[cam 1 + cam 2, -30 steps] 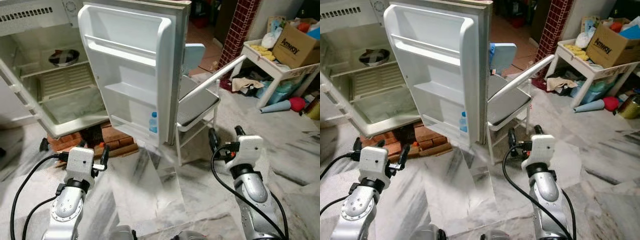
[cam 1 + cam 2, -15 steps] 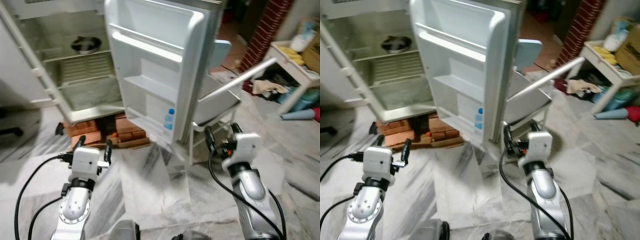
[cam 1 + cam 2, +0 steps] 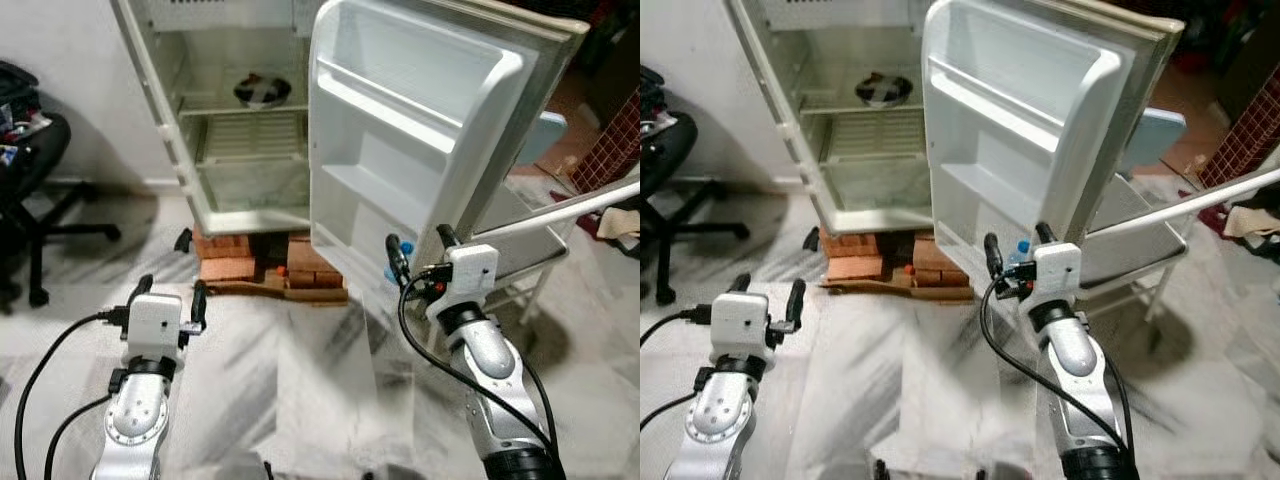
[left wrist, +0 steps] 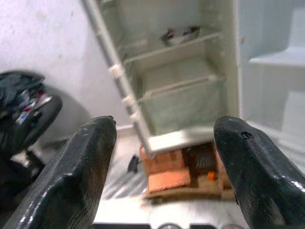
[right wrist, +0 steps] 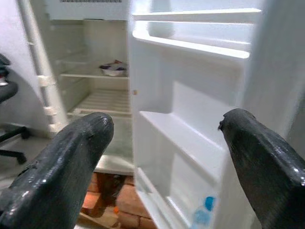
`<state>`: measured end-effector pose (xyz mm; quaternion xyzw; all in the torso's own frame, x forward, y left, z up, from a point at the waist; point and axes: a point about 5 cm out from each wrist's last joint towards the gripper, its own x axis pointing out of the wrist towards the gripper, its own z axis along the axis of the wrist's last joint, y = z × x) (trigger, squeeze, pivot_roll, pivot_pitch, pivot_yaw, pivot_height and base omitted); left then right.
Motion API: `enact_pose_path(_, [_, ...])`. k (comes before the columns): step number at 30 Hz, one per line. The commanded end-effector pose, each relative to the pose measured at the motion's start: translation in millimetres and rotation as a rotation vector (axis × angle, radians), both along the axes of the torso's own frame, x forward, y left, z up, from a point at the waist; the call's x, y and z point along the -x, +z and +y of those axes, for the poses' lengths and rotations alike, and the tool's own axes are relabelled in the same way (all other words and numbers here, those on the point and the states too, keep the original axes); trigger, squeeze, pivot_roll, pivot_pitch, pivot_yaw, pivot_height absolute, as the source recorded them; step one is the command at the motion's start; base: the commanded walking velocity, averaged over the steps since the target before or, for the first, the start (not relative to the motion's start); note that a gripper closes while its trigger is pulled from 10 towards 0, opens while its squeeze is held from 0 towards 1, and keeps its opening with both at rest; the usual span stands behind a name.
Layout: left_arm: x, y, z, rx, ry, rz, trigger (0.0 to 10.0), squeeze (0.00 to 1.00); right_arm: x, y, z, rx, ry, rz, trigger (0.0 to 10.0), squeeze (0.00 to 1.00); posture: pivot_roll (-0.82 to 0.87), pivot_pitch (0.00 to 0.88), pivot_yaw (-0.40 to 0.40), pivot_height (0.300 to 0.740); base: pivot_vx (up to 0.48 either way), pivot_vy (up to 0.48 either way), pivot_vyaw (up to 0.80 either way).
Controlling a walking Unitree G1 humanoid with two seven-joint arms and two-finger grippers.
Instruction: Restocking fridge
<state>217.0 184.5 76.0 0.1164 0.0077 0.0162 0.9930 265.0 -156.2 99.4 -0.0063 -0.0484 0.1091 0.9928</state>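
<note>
Fridge (image 3: 240, 130) sits on bricks (image 3: 225, 268) with its door (image 3: 410, 150) swung wide; a bowl (image 3: 262, 90) is on the upper shelf and a water bottle (image 5: 202, 218) low in the door. Left hand (image 3: 167, 297) and right hand (image 3: 417, 250) both gape open, holding nothing.

A lived-in home — open fridge (image 3: 300, 120) propped on bricks (image 3: 225, 270), marble floor (image 3: 320, 370), office chair (image 3: 30, 180).
</note>
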Motion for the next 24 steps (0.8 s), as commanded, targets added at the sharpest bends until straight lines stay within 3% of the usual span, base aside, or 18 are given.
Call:
enact_pose_path(1, [-1.0,-0.1,-6.9,0.011,-0.019,-0.003,10.0,0.00,0.5,-2.4,-10.4,0.013,-0.036,0.010,10.0,0.00,0.05,0.047,0.007,0.740,0.416,0.000,0.00])
enact_pose_path(7, [-2.5,-0.5,-7.5,0.004,-0.025,-0.003,10.0,0.00,-1.2,-1.6,-9.9,0.012,-0.037,0.005,10.0,0.00,0.05,0.047,0.009,0.740,0.461,0.000,0.00])
enact_pose_path(13, [-3.6,-1.8,-9.2,-0.001,-0.031,0.002,10.0,0.00,-3.7,-1.3,-10.4,0.016,-0.036,-0.001,10.0,0.00,0.05,0.049,0.004,0.740,0.284,-0.378,0.00])
enact_pose_path(24, [-6.4,-4.4,-14.6,-0.006,-0.036,0.014,10.0,0.00,-7.6,-2.1,-10.3,0.022,-0.031,0.000,10.0,0.00,0.06,0.051,0.000,0.740,0.000,-0.451,0.00])
